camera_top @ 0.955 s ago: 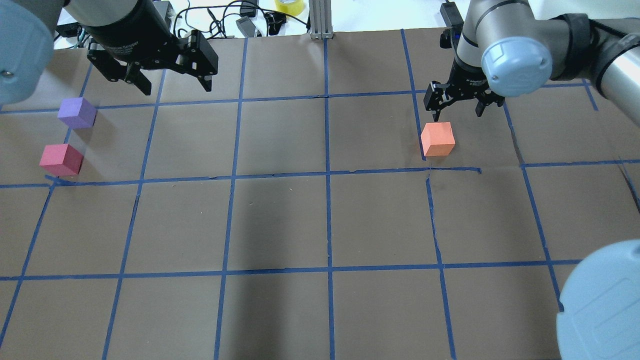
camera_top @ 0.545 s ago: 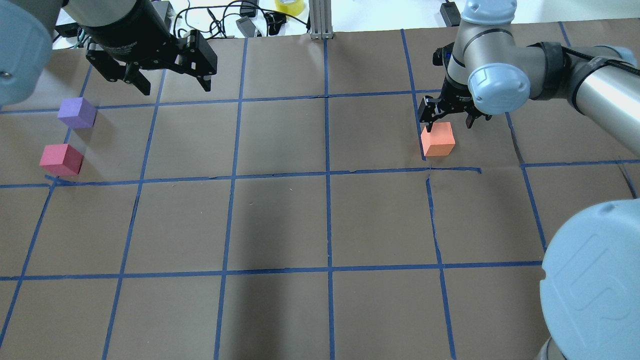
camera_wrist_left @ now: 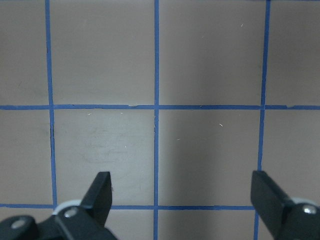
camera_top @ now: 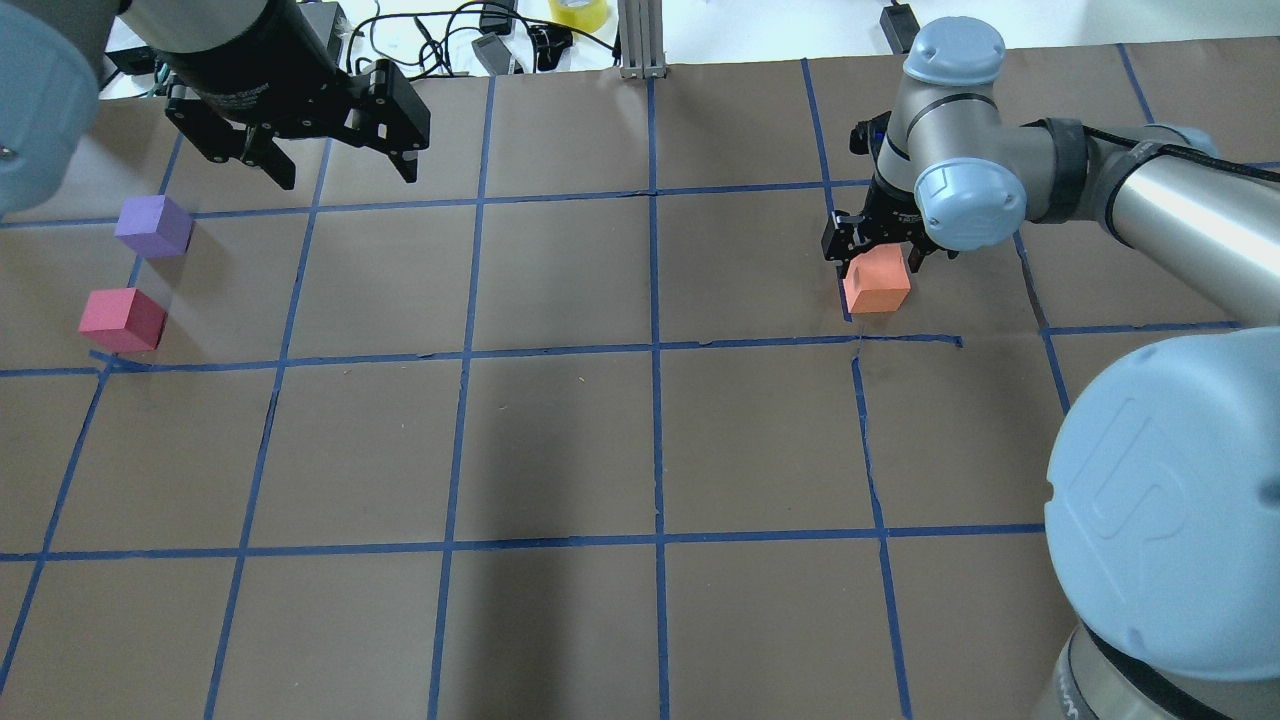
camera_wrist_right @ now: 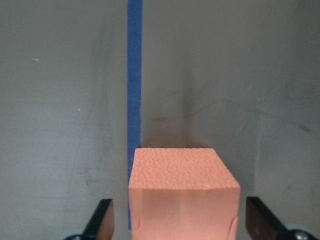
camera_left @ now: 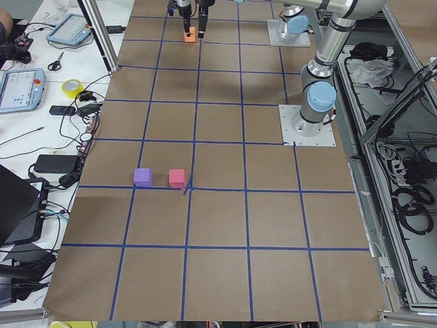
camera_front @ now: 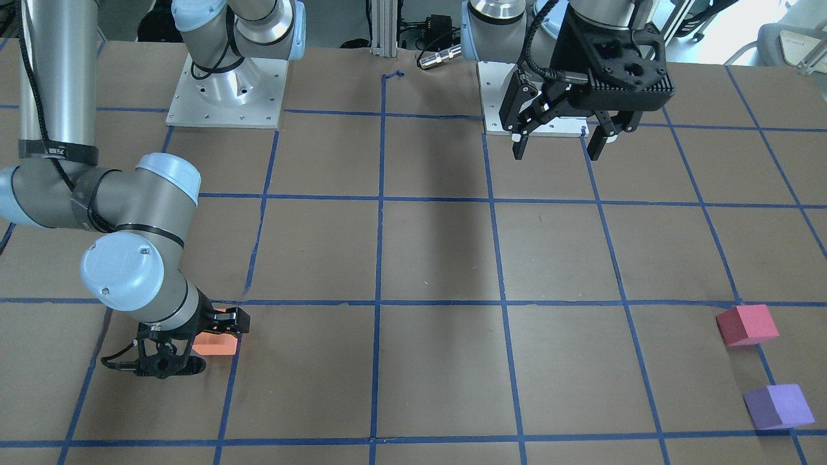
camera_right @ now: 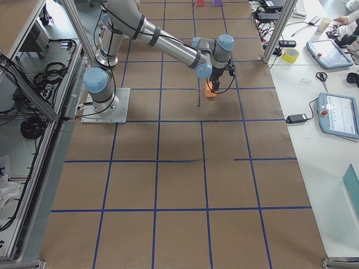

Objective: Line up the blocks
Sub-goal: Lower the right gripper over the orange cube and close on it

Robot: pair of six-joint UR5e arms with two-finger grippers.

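The orange block [camera_top: 878, 283] sits on the brown table beside a blue tape line, right of centre. My right gripper [camera_top: 877, 258] is open and low over it, one finger on each side; the right wrist view shows the orange block [camera_wrist_right: 182, 190] between the fingers [camera_wrist_right: 102, 220], with gaps on both sides. The purple block [camera_top: 153, 225] and the pinkish red block [camera_top: 122, 319] stand side by side at the far left, apart from each other. My left gripper [camera_top: 348, 172] is open and empty, high above the table, right of the purple block.
Blue tape lines [camera_top: 655, 350] divide the table into squares. Cables, a yellow tape roll [camera_top: 580, 10] and an aluminium post [camera_top: 640, 40] lie along the far edge. The arm bases [camera_front: 226, 97] stand on the robot's side.
My right gripper has come down and toward the orange block, from behind it to straddling it. The blocks have not moved. The left gripper has barely shifted.
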